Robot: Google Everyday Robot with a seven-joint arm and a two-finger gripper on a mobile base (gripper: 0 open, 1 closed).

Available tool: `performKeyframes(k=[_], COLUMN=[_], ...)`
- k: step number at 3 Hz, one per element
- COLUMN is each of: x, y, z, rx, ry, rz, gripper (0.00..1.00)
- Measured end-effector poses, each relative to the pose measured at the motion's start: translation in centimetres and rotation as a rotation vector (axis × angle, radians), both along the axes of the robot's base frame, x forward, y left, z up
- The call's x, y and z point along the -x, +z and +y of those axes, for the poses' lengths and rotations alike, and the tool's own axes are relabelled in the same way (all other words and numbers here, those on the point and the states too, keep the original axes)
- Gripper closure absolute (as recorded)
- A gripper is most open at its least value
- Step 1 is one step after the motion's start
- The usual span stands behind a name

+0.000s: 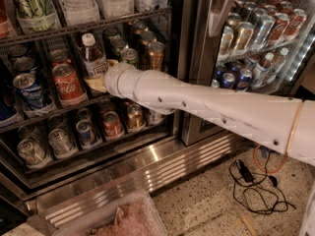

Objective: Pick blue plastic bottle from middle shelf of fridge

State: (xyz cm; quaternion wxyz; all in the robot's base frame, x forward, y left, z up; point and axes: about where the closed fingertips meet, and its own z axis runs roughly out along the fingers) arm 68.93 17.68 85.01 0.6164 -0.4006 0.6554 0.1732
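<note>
The blue plastic bottle stands upright on the middle shelf of the fridge. It has a white cap, reddish-brown contents and a white label. My gripper is at the bottle's lower part, at the end of my white arm, which reaches in from the right. The wrist hides the bottle's base. A red cola can stands just left of the bottle.
Cans stand behind and right of the bottle, and more cans fill the shelf below. The shut right glass door shows further cans. A clear tub and black cables lie on the floor.
</note>
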Motion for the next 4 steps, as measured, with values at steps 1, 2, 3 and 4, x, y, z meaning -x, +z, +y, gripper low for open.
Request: performKeyframes(k=[1,2,3,4], x=[0.0,0.2,0.5,1.1], y=[-0.1,0.4,0.9,1.3], z=[0.0,0.0,0.0,0.0], rx=[0.000,0.004,0.005,0.003], ry=[0.000,0.008,0.013,0.013], rz=[0.000,-0.012,-0.026,-0.047], gripper=[1.00,1.00,1.00,1.00])
